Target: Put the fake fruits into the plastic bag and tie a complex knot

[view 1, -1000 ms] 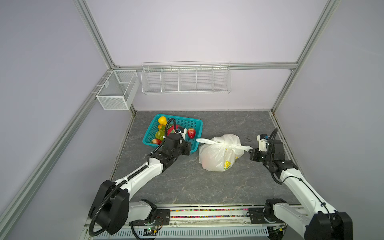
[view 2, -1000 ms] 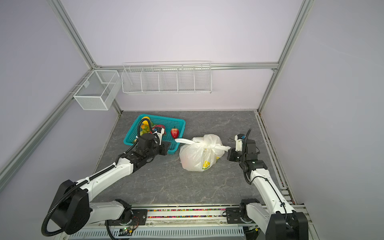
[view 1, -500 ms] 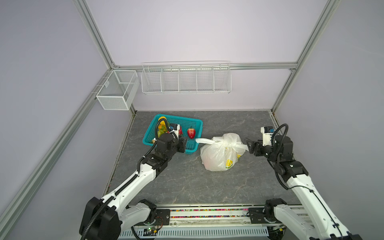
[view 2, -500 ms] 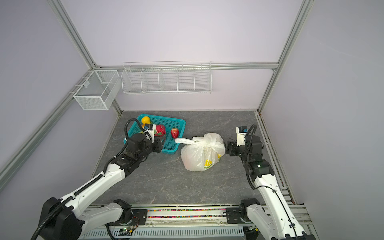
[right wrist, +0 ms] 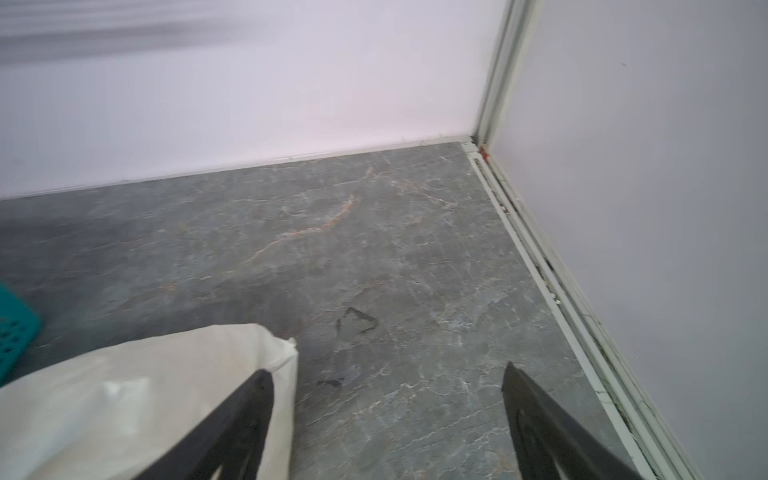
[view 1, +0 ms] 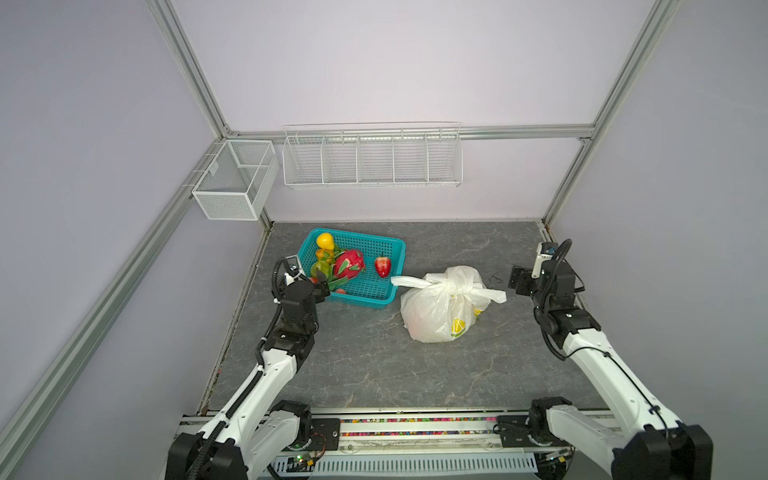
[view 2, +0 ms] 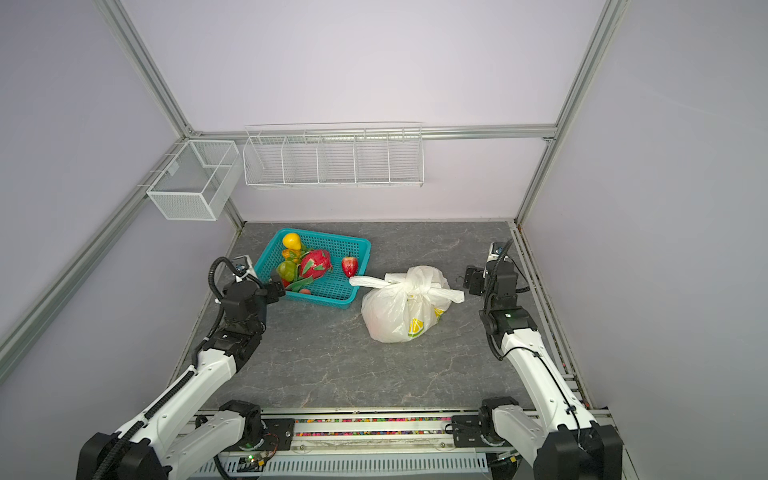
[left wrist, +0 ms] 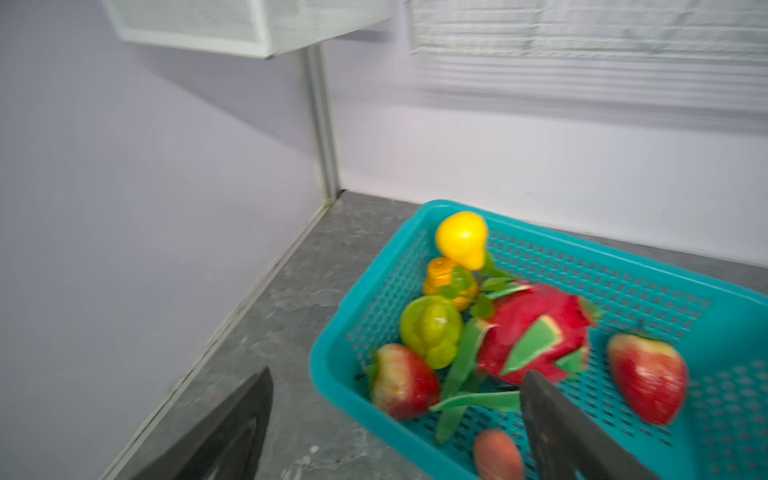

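- Between both jaws, on desk [view 1: 374, 374]: plastic bag [view 1: 432, 320], knot [view 1: 441, 284] on top.
- Beside basket [view 1: 365, 237] of fake fruits [view 1: 350, 266]: left jaws, wide apart, empty.
- Near bag: right jaws, wide apart, empty.

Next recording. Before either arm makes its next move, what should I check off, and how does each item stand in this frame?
1. Left gripper open and empty: ok.
2. Right gripper open and empty: ok.
3. Plastic bag resting on the table, clear of both grippers in both top views: ok.
4. Knot closing the bag's top, two tails out: ok; how tight it is, cannot tell.
5. Fake fruits all in the bag: not ok; dragon fruit, strawberry and others lie in the teal basket.
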### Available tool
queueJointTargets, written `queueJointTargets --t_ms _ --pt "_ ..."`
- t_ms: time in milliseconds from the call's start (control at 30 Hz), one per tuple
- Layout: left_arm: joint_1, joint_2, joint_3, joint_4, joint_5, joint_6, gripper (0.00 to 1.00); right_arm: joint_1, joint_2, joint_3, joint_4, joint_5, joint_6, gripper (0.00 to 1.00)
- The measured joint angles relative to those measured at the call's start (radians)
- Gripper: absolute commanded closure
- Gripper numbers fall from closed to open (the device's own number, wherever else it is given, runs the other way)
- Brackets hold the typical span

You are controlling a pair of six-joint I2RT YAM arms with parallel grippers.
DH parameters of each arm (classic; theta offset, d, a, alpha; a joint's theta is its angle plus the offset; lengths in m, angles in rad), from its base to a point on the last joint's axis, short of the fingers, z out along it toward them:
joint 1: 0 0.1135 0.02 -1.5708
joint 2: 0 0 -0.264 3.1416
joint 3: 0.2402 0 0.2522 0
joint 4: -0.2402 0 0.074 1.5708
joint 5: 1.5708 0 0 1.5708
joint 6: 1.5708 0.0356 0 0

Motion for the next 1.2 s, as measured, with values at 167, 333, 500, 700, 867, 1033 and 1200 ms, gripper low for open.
queueJointTargets --t_ms 167,333,500,700,867,1033,1200 --pt "0.119 -0.008 -0.112 0.015 -0.033 -0.046 0.01 -0.034 0.060 -0.144 0.146 0.096 -0.024 0.11" --pt "0.122 -0.023 -0.202 0.018 0.005 -0.075 0.01 -0.036 0.130 -0.191 0.258 0.121 -0.046 0.11" --pt "0.122 0.087 -0.190 0.080 0.045 -0.075 0.01 -0.037 0.203 -0.222 0.369 0.127 -0.064 0.11" --pt "0.122 0.247 -0.168 0.179 0.084 -0.047 0.01 -0.064 0.298 -0.277 0.492 0.103 -0.074 0.11" --pt "0.129 0.339 -0.160 0.303 0.113 0.004 0.01 -0.089 0.340 -0.278 0.580 0.062 -0.082 0.11" --pt "0.158 0.426 -0.154 0.443 0.163 0.033 0.01 -0.111 0.375 -0.283 0.683 0.013 -0.077 0.11" --pt "0.167 0.544 -0.175 0.645 0.233 0.062 0.01 -0.113 0.400 -0.312 0.756 -0.040 -0.083 0.11"
